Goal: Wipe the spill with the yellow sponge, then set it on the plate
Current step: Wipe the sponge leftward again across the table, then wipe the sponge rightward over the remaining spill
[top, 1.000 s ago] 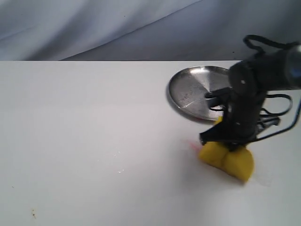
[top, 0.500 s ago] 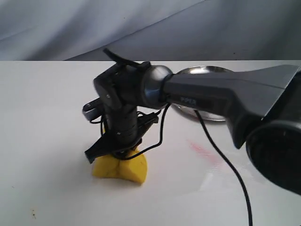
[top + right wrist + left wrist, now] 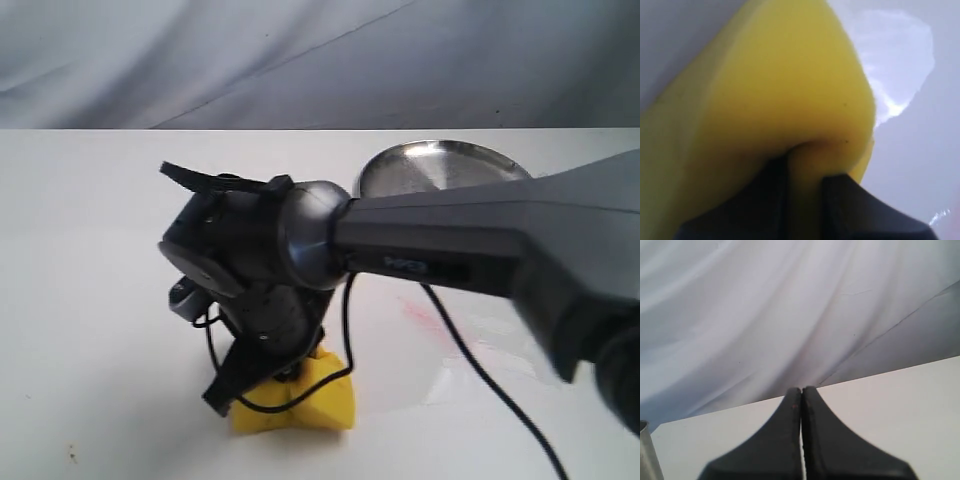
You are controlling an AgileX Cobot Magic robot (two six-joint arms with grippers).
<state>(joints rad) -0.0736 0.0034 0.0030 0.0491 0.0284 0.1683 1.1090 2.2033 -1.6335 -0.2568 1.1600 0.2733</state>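
White counter (image 3: 90,230), grey draped backdrop. Near the front edge, left of centre, the right gripper (image 3: 280,378) clamps the yellow sponge (image 3: 322,405) and presses it onto the counter. The spill cannot be identified; a glossy wet patch (image 3: 895,60) lies just beside the sponge. Judged step: wiping. The next move calls for keeping the sponge pressed down and sweeping it back to the right, in front of the plate (image 3: 440,165) at the back edge. The left gripper (image 3: 801,405) is closed and empty.

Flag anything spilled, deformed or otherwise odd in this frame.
The yellow sponge is squeezed into a deep crease by the right gripper's jaws as it sits on the table. A faint pink smear streaks the table between sponge and plate. Nothing else stands out.
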